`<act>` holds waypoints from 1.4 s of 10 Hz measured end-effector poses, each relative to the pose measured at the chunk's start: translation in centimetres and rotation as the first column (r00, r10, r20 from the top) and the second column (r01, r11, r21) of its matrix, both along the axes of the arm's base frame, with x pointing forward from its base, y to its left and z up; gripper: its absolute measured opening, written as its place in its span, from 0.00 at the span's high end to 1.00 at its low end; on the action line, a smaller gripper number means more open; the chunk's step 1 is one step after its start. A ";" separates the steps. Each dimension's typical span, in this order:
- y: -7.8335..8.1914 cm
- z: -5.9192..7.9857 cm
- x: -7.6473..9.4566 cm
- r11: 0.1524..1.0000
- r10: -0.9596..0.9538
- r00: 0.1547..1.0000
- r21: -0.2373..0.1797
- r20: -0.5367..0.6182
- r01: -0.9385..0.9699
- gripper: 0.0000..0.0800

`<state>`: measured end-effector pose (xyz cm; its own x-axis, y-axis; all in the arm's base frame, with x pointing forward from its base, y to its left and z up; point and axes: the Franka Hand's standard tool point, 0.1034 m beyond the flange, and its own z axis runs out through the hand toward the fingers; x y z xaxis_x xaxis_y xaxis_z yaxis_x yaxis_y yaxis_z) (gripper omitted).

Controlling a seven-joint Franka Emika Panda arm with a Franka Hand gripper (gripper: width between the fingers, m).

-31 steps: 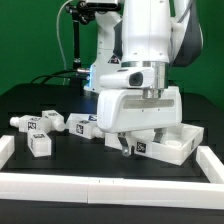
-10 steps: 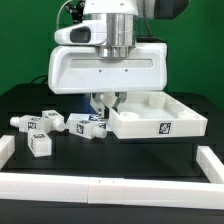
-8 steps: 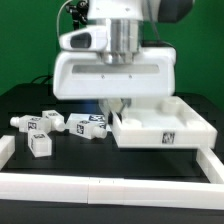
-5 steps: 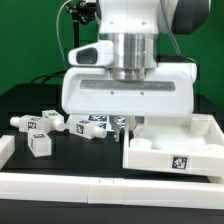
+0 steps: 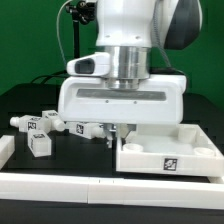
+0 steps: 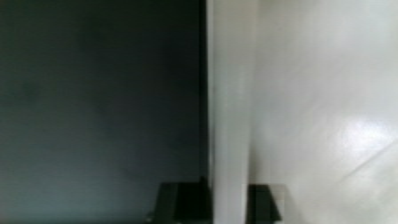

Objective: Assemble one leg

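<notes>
Four short white legs with black-and-white tags lie at the exterior view's left: two together, one point(image 5: 40, 145) in front of them, and one point(image 5: 88, 127) nearer the gripper. My gripper point(image 5: 113, 137) is to their right. It is shut on the left wall of the large white tray-shaped tabletop point(image 5: 170, 160), which sits low at the front right. In the wrist view the tabletop's white wall point(image 6: 228, 100) runs between my two dark fingers point(image 6: 183, 200), with the gripper point(image 6: 226, 200) closed on it. No leg is held.
A white rail point(image 5: 100, 185) runs along the table's front edge, with a white block point(image 5: 5, 148) at its left end. The arm's wide white body point(image 5: 120, 95) hides the table behind the tabletop. The table is black, with a green wall behind.
The gripper has closed on the tabletop and turned it straighter. The four legs at the left have not moved.
</notes>
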<state>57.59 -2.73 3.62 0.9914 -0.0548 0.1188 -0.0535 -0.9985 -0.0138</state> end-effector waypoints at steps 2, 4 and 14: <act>-1.2 -1.3 0.0 0.999 -0.041 0.999 0.005 -0.016 0.041 0.93; 0.2 -1.8 0.8 0.998 -0.059 0.998 0.011 -0.019 0.059 0.93; 0.6 -2.6 2.5 0.999 -0.034 0.999 -0.005 -0.027 0.034 0.93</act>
